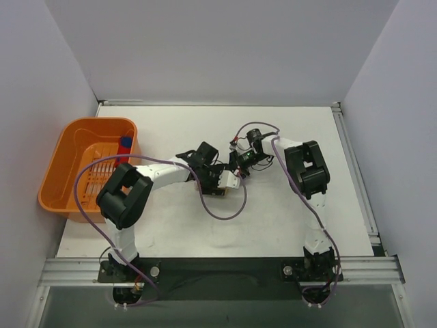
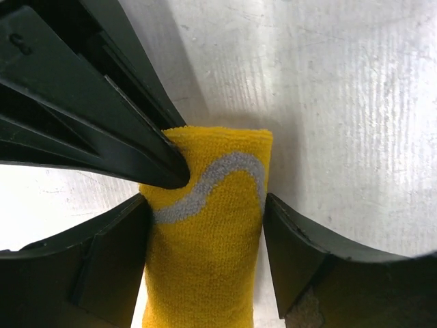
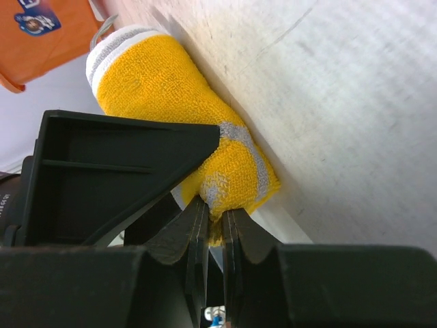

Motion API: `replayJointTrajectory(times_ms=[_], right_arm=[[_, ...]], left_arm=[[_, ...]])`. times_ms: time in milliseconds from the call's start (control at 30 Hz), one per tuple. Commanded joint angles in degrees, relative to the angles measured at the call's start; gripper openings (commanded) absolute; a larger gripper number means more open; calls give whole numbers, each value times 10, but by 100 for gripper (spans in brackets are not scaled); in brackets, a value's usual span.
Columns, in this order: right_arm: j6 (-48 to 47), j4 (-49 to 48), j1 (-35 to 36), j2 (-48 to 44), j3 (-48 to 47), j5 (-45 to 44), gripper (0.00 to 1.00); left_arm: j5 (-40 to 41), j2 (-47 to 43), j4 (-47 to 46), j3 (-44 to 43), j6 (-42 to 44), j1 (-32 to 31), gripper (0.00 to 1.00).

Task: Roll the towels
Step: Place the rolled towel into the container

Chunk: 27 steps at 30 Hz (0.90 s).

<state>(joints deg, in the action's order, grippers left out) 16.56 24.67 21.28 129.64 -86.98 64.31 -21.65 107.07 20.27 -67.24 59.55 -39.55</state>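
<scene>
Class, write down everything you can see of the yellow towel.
The yellow towel is soft terry cloth with a curving grey stripe and a white-and-grey end. It is rolled into a cylinder and lies on the white table. The left claw flanks it, touching both sides; the right claw is shut on its loose edge.

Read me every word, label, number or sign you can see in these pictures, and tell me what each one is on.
Nothing is legible.
Blue sticker on the orange tub: print too blurred.
Moulded mark on the black part, top left of the left wrist view: unreadable.
Pale print on the black housing, left edge of the right wrist view: too small.
Yellow towel: grey stripe only, no words.
</scene>
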Motion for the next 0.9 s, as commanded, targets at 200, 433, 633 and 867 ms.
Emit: replayJointTrajectory(times_ms=[200,433,633,867], right_arm=[[2,11,-25,42,-65,3,0],[1,11,-24,47,-63,5,10],[-38,44,-81,-12,-71,-2,82],[-110,108,-152,-98,-43,-33,100]], left_arm=[[-24,59,154,-63,-1,4,63],[-24,80,184,-79,-56,4,31],[-83,95,246,-174,-190,38,7],[-123,56,289,-318,-369,112,0]])
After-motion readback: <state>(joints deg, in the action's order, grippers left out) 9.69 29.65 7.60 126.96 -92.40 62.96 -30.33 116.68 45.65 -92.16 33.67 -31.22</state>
